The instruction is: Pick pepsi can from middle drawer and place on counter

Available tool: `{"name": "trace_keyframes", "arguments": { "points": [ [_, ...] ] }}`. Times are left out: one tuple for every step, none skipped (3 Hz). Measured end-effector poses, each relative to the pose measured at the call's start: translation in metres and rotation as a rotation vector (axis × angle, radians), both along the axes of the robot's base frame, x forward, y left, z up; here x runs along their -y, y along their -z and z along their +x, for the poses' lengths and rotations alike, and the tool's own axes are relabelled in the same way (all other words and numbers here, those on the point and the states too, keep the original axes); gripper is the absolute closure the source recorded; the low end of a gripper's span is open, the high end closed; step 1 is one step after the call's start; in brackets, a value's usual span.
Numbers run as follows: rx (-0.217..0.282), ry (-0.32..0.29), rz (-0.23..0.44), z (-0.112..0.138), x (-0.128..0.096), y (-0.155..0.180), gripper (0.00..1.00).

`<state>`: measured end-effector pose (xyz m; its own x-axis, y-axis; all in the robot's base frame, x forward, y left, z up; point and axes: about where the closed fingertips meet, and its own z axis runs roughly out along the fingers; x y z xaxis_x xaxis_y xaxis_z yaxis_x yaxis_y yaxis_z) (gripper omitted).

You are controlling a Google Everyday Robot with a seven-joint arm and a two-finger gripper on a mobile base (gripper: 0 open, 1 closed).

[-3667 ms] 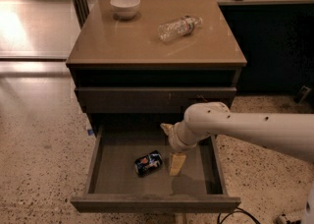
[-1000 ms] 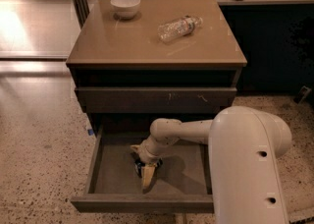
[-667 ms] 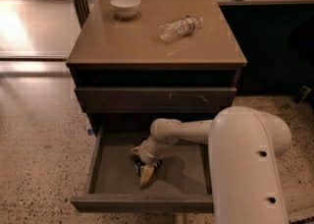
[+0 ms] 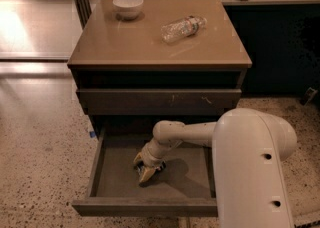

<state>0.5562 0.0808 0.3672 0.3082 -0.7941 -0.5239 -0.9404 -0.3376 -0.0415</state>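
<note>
A drawer is pulled open at the bottom of the dark cabinet. My gripper reaches down into it from the right, with the white arm across the drawer's right half. Its tan fingers are closing around the pepsi can, which rests on the drawer floor. The gripper covers most of the can; only dark blue edges show. The tan counter is above.
A white bowl stands at the counter's back left. A clear plastic bottle lies on its side at the back right. A closed drawer front with small scuffs is above the open drawer. Speckled floor surrounds the cabinet.
The gripper came from the right of the can to sit over it. In the last second its fingers have drawn closer together around the can. The can has not left the drawer floor.
</note>
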Motion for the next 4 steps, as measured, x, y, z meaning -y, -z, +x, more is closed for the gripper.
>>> {"name": "trace_keyframes", "arguments": {
  "points": [
    [0.0, 0.0, 0.0, 0.0, 0.0, 0.0, 0.89],
    [0.0, 0.0, 0.0, 0.0, 0.0, 0.0, 1.0],
    [0.001, 0.002, 0.003, -0.0001, 0.0002, -0.0007, 1.0],
    [0.005, 0.017, 0.023, -0.0003, 0.0018, -0.005, 1.0]
  ]
}}
